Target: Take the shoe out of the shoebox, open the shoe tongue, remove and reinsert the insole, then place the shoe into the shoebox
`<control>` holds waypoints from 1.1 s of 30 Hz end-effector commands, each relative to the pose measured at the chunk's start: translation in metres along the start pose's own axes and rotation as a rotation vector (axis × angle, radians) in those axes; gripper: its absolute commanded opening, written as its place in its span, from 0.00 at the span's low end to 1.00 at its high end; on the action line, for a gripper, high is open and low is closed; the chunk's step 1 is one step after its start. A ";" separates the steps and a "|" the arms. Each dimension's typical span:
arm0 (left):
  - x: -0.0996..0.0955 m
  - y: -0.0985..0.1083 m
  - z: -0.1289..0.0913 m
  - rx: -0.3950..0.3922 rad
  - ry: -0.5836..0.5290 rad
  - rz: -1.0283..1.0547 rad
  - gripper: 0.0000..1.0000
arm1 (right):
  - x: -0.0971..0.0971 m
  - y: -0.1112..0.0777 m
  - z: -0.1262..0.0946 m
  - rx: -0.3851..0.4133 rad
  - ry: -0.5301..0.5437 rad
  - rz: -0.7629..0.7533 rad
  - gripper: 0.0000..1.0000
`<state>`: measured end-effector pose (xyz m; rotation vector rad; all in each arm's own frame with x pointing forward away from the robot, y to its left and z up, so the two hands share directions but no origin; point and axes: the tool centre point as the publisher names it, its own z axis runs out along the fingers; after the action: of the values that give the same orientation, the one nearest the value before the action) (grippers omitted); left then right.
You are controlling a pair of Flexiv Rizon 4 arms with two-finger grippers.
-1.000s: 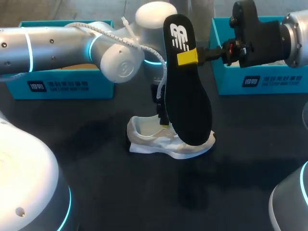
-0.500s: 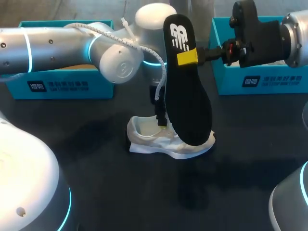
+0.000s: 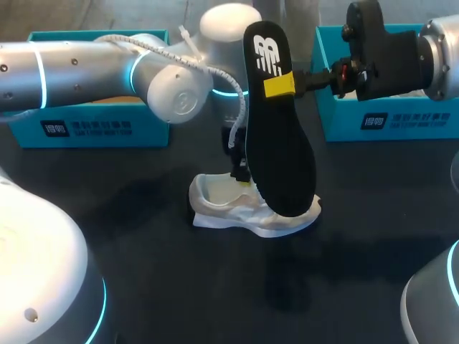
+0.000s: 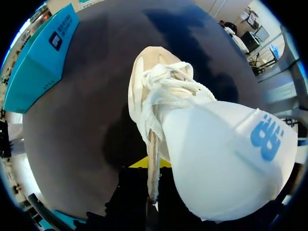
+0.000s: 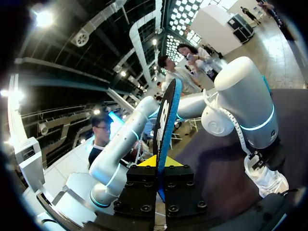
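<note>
The white shoe [image 3: 247,211] lies on the dark table, toe toward the right. My left gripper [image 3: 242,174] reaches down into its opening. In the left wrist view the gripper [image 4: 149,168] is shut on the edge of the shoe's tongue [image 4: 226,154], a white flap with a blue logo, and the laces [image 4: 168,84] lie just ahead. My right gripper [image 3: 281,86] is shut on the black insole [image 3: 281,150], which hangs upright in front of the shoe and hides its middle. In the right wrist view the insole [image 5: 163,120] stands edge-on between the fingers of that gripper [image 5: 158,166].
One teal shoebox [image 3: 93,129] stands at the back left behind my left arm. Another teal shoebox [image 3: 391,122] is at the back right under my right arm. White robot bases fill the near left corner [image 3: 36,272] and near right corner [image 3: 434,301].
My left gripper has closed on the shoe's tongue and shifted slightly. My right arm and the insole have not moved.
</note>
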<state>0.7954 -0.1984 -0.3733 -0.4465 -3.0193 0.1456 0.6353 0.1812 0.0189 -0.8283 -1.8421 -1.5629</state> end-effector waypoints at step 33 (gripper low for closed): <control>-0.017 0.016 -0.061 -0.080 0.325 1.053 0.00 | -0.001 0.001 0.003 0.002 -0.001 0.001 0.00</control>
<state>0.8242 -0.1782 -0.3240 -1.7411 -2.2391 0.0652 0.6353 0.1812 0.0189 -0.8282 -1.8421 -1.5629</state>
